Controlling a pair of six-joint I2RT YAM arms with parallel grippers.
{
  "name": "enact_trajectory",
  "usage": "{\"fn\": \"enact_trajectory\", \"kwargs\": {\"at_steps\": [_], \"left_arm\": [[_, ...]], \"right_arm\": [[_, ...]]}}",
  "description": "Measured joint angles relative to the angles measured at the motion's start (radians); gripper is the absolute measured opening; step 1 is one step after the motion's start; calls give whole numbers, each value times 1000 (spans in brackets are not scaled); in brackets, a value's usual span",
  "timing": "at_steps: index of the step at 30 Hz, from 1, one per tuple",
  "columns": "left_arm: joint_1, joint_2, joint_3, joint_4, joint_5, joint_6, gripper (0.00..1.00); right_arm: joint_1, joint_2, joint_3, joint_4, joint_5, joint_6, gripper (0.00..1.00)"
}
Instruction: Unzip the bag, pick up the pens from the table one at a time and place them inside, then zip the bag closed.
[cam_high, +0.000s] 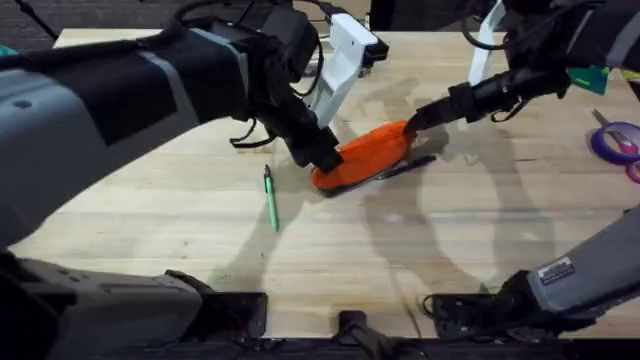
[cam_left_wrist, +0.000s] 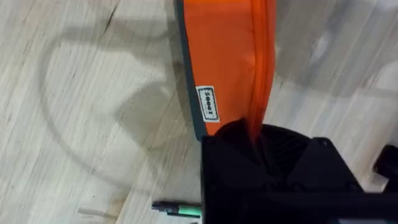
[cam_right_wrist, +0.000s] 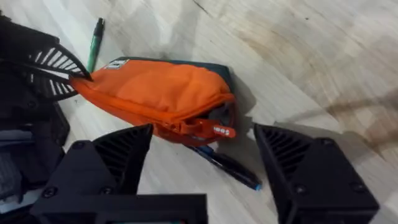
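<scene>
The orange bag (cam_high: 366, 156) lies on its side near the middle of the wooden worktop (cam_high: 420, 250), zipper partly open. The black pen (cam_high: 406, 167) lies touching its front edge. The green pen (cam_high: 271, 198) lies apart, to the left.

bag (cam_right_wrist: 161, 93): orange matt woven cloth, small sewn label | table (cam_high: 450, 230): pale wood planks, visible grain, smooth | pens (cam_high: 271, 198): glossy plastic | fingers (cam_right_wrist: 311, 174): black matt ribbed plastic

Left gripper (cam_high: 322, 155) sits clamped at centre frame, its arm reaching from the left; right gripper (cam_high: 418, 118), fingers spread, extends from upper right
</scene>
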Motion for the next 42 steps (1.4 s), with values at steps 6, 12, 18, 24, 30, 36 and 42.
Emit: {"fn": "enact_trajectory", "kwargs": {"at_steps": [6, 12, 18, 24, 30, 36, 42], "left_arm": [[0, 0, 0, 1, 0, 0, 42], [0, 0, 0, 2, -1, 0, 42], [0, 0, 0, 4, -1, 0, 42], [0, 0, 0, 3, -1, 0, 42], [0, 0, 0, 2, -1, 0, 42], [0, 0, 0, 2, -1, 0, 42], [0, 0, 0, 2, -2, 0, 42]], "right_arm": [[12, 10, 0, 11, -13, 0, 838], [12, 11, 0, 10, -30, 0, 633], [14, 11, 0, 3, -50, 0, 410], [16, 11, 0, -5, -56, 0, 68], [12, 11, 0, -6, -53, 0, 32], [12, 11, 1, -30, -55, 0, 30], [12, 9, 19, -49, -55, 0, 30]]}}
